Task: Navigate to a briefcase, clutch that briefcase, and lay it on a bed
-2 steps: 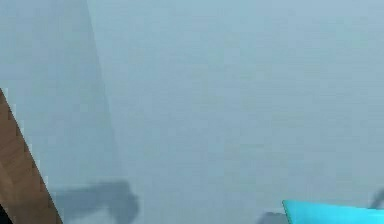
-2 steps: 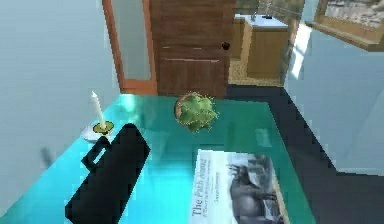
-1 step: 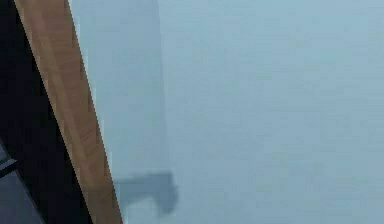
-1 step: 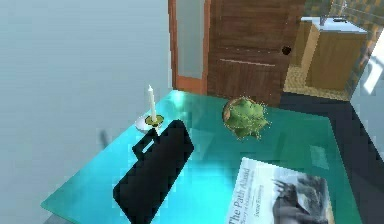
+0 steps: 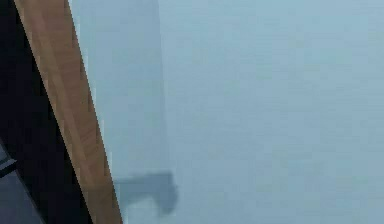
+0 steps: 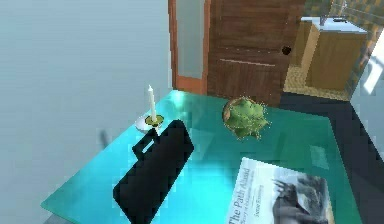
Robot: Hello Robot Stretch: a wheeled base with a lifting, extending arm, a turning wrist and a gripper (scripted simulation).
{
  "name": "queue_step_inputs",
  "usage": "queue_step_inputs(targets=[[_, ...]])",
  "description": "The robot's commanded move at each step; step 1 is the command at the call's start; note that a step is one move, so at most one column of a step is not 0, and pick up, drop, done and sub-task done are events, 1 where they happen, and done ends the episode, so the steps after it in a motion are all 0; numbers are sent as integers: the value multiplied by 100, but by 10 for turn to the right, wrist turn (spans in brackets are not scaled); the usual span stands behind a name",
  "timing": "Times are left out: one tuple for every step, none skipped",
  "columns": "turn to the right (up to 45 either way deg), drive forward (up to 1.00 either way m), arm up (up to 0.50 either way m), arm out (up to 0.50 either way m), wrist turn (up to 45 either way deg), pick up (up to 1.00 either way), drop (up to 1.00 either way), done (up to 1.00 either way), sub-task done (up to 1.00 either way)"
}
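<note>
Forward view: a pale blue wall (image 5: 270, 100) takes most of the frame, and a slanting wooden door jamb (image 5: 70, 110) edges a dark gap at the view's left.

Arm side view: a teal table (image 6: 300, 135) stands against the wall, with a brown panelled door (image 6: 250, 40) beyond its far end and a wooden cabinet (image 6: 335, 55) past the doorway. The black briefcase (image 6: 150, 175) lies flat on the table's near left part, its handle toward a white candle (image 6: 151, 100). The candle stands upright in a small brass holder (image 6: 152, 121). A book (image 6: 280, 195) lies right of the briefcase, apart from it. A round leafy plant (image 6: 246, 117) sits mid-table; its pot's brown rim can be made out.
</note>
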Motion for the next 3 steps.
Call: queue_step_inputs(targets=[[0, 0, 36, 0, 0, 0, 0, 0, 0], [0, 0, 0, 14, 0, 0, 0, 0, 0], [0, 0, 0, 0, 450, 0, 0, 0, 0]])
